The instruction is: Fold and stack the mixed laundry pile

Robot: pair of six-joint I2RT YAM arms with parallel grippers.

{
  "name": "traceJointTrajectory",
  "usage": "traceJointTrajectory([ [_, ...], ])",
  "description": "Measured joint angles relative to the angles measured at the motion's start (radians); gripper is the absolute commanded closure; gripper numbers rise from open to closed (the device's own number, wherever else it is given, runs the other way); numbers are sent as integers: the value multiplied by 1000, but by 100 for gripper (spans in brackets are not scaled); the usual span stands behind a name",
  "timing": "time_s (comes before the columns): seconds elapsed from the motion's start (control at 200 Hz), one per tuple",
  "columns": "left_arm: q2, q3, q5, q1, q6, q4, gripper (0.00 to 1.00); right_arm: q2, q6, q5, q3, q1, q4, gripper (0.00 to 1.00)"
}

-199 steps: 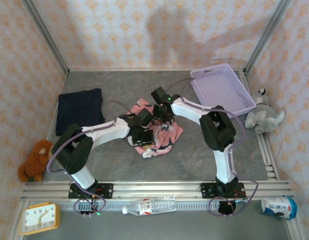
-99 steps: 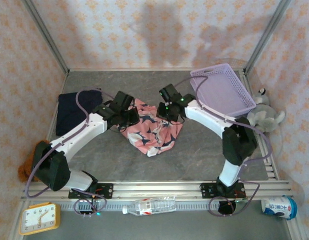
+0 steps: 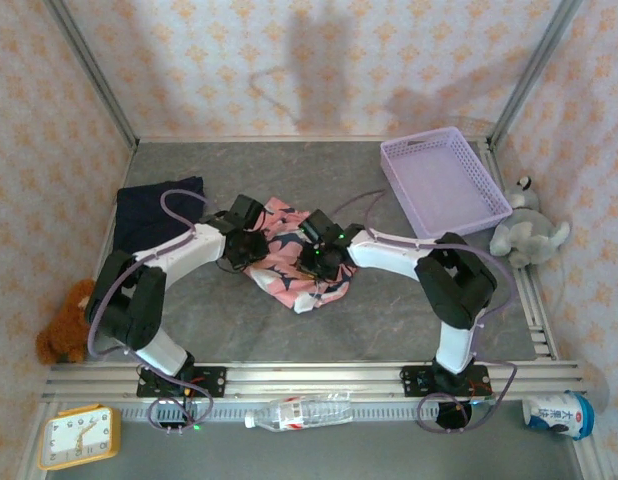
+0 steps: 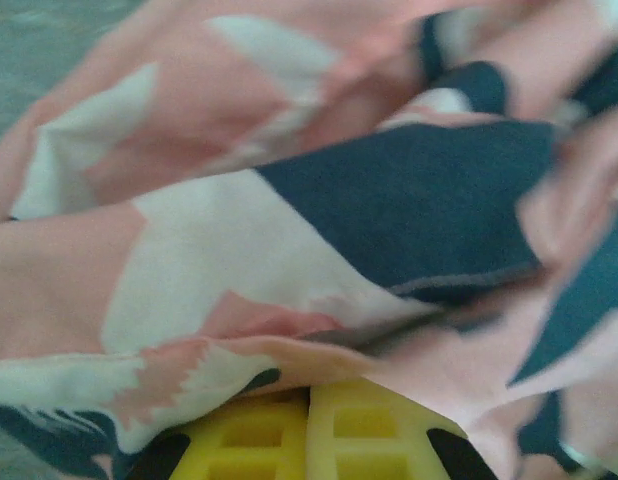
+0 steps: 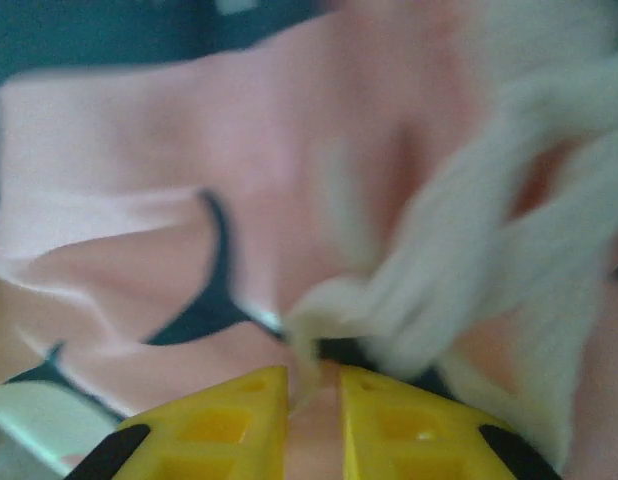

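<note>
At mid-table, left pincer (image 4: 309, 405) clamps the shark-print cloth (image 3: 289, 283) and right pincer is at it, fingers apart.

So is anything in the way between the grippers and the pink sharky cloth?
No, nothing visible is. The left gripper and the right gripper are both right up against the salmon-pink shark-print cloth, with a fold lying over the left one's yellow tips.

light: even, soft wall shadows | wrist views: blurred, out of focus
</note>
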Motion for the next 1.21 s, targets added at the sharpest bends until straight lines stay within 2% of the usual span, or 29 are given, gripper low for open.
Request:
traceJointTrajectory([
  [0.095,50,-27,9,19,-1,6,100,8,19,-5,-46,-19,30,80],
  [0.26,13,-48,39,23,-2,4,99,4,18,-8,-49,-37,56,77],
  [0.31,-18,-48,42,23,1,-23,82,4,9,-8,-45,-42,52,74],
  [0.36,-64,-44,42,23,5,-56,56,4,-13,-6,-30,-46,31,68],
  [0.38,-85,-39,40,23,15,-73,45,3,-20,-4,-22,-48,19,64],
  [0.475,-169,22,20,23,38,-140,11,-8,-64,6,29,-58,-44,40],
  [0.52,-194,64,4,25,60,-157,3,-22,-90,16,55,-61,-77,28],
  [0.606,-201,138,-18,31,101,-178,0,-68,-122,35,101,-70,-128,0],
  [0.731,-128,209,-40,45,185,-206,0,-162,-159,68,129,-96,-175,1],
  [0.881,7,219,-55,48,265,-216,0,-258,-177,110,122,-146,-231,1],
  [1.086,128,226,-74,48,339,-225,0,-391,-178,136,0,-220,-264,1],
  [1.206,171,234,-71,47,360,-224,3,-455,-170,144,-80,-248,-280,1],
])
